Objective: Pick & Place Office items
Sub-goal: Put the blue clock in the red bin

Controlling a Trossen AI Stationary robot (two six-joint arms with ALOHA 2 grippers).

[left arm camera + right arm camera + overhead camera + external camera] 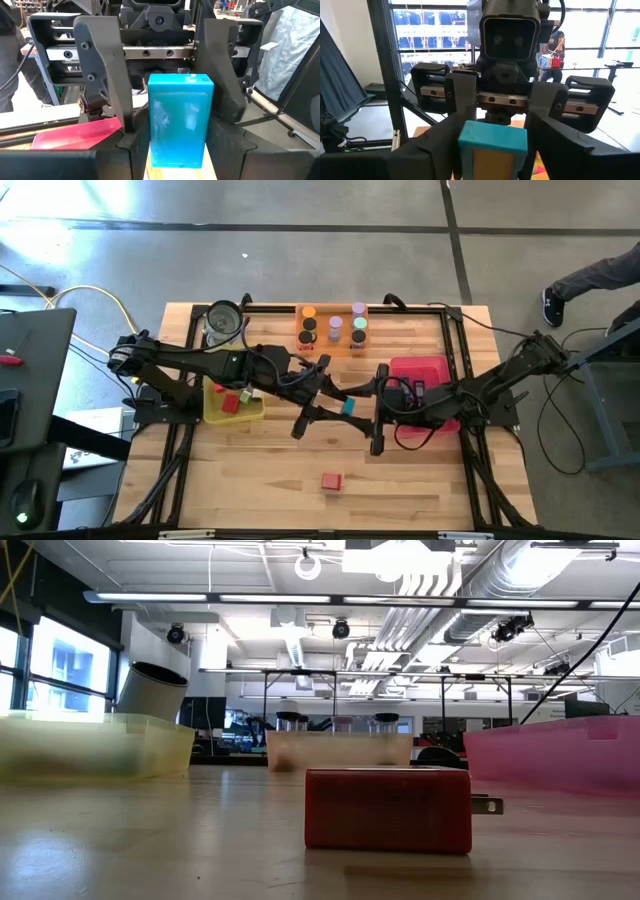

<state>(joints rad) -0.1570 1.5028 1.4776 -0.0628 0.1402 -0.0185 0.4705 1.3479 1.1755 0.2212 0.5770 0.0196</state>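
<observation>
A teal block (348,406) hangs in the air over the table's middle, between my two grippers, which face each other level. My left gripper (339,407) comes from the table's left and is shut on it. My right gripper (492,150) comes from the right and is open, its fingers (107,85) standing on either side of the block's far end, with a gap showing on one side. A red block (331,480) lies flat on the table near the front edge. Another red block (230,404) lies in the yellow tray (215,412). My left gripper pinches the teal block's two long sides (156,152) between its two fingers (122,152), at the end nearest its wrist. The fingers come level from the table's left and lie along the block. The block sticks out past the fingertips toward my right gripper, lifted clear of the table.
At the back, an orange tray (330,345) holds several short cylinders, with a grey cup (223,320) to its left. A pink tray (425,368) lies under my right arm. A person's leg (590,275) shows beyond the table's far right corner.
</observation>
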